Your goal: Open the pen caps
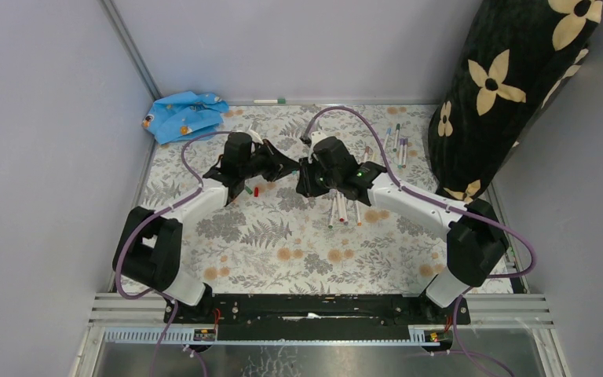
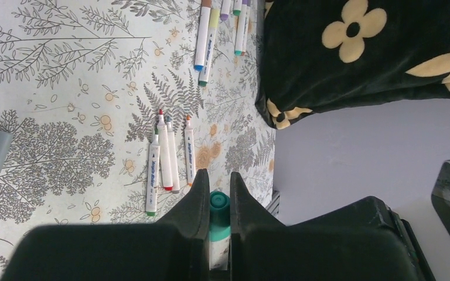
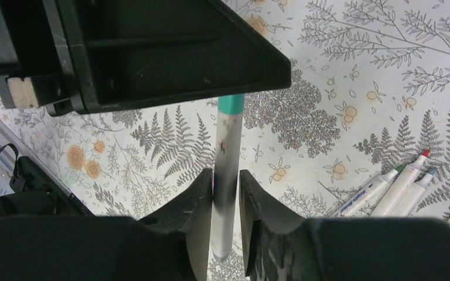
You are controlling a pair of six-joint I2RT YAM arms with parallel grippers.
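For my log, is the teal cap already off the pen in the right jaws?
No, the teal cap is seated on the pen, no gap showing.

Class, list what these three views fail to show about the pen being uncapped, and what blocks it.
Left wrist: the pen beyond its teal cap, behind the left hand.
Right wrist: the cap's far end, behind the left hand, so whether it is loose is unclear.
Top view: the same pen, hidden between the left hand and right hand.
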